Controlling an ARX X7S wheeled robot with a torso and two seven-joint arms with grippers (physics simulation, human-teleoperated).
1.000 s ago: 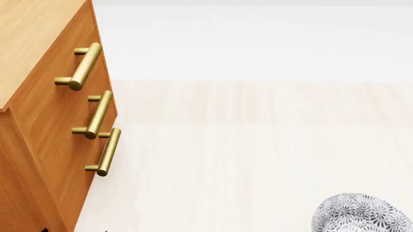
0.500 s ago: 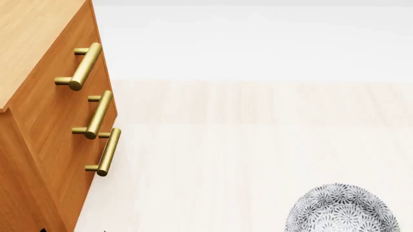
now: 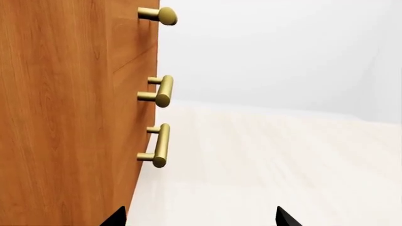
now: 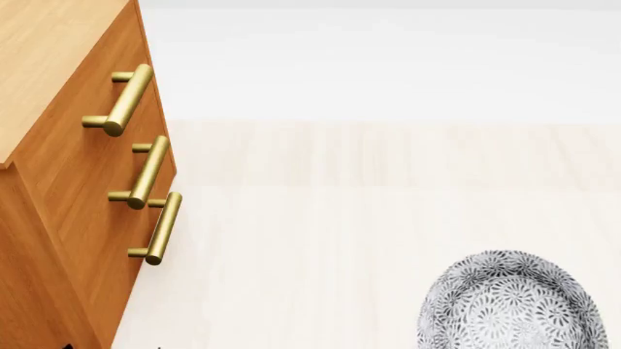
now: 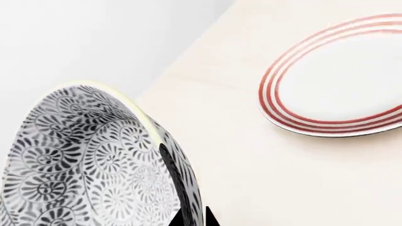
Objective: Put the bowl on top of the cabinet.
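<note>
The bowl (image 4: 513, 305), white with a dense dark floral pattern, shows at the lower right of the head view, lifted off the floor. In the right wrist view the bowl (image 5: 82, 165) fills the near side, and my right gripper (image 5: 188, 219) is shut on its wall, one dark fingertip on each side of the rim. The cabinet (image 4: 68, 182), orange-brown wood with a lighter top and three brass handles, stands at the head view's left. My left gripper (image 3: 199, 219) is open beside the cabinet (image 3: 69, 113), its two dark tips wide apart with nothing between them.
A flat white plate with red rings (image 5: 342, 80) lies on the pale floor beyond the bowl. Pale wooden floor (image 4: 369, 218) stretches between cabinet and bowl, with a white wall behind.
The bowl has risen and shifted left in the head view, showing more of its inside. The cabinet and the view itself have not moved.
</note>
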